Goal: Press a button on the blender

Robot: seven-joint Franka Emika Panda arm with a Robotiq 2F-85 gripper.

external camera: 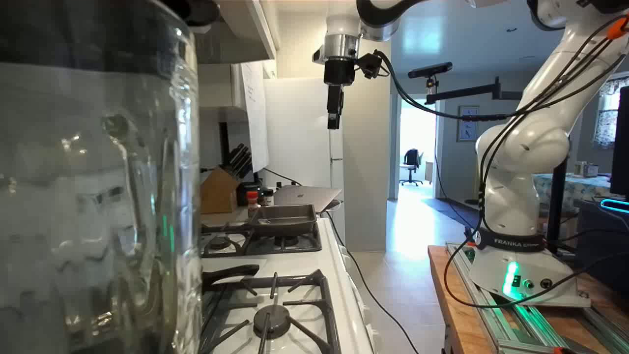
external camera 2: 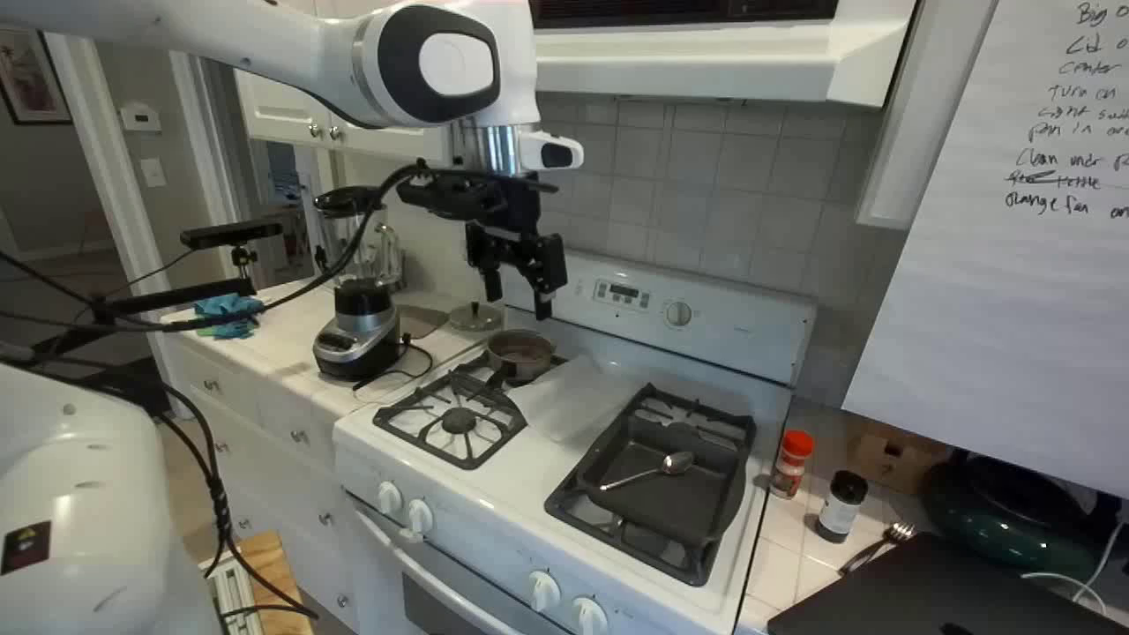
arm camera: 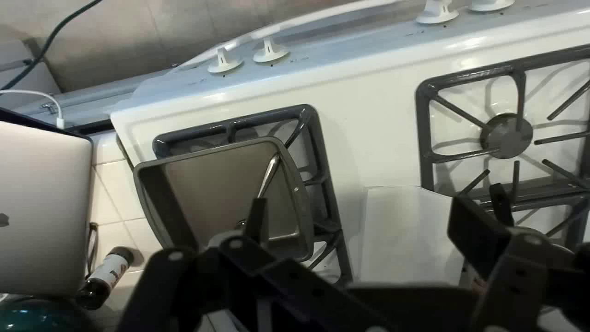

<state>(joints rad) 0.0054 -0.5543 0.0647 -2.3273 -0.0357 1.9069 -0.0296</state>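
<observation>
"What can you actually read?"

"FRANKA on the robot base (external camera: 521,268), and handwriting on the hanging paper sheet (external camera 2: 992,309): 'Turn on', 'Clean', 'orange fan', with lines running off the edge. The white label (arm camera: 109,272) on the dark-capped bottle (external camera 2: 841,506), near a red-capped bottle (external camera 2: 791,467), is too small to make out."

"And the pans?"

"The baking pan (external camera 2: 661,511) on the stove (external camera 2: 507,485) has a spoon (external camera 2: 677,463) lying in it. A small pot (external camera 2: 522,350) sits at the stove's back; I can't tell what's inside."

"Where's the blender (external camera 2: 362,302)?"

"On the worktop (external camera 2: 273,348), near the stove. It stands upright, long axis vertical, its see-through jar (external camera: 98,196) above the motor base (external camera 2: 363,353), the control panel (external camera 2: 333,341) facing the worktop's front edge."

"And the hand (external camera 2: 519,307)?"

"Above the stove, pointing down, fingers (arm camera: 477,230) spread wide, well apart from the blender."
</observation>
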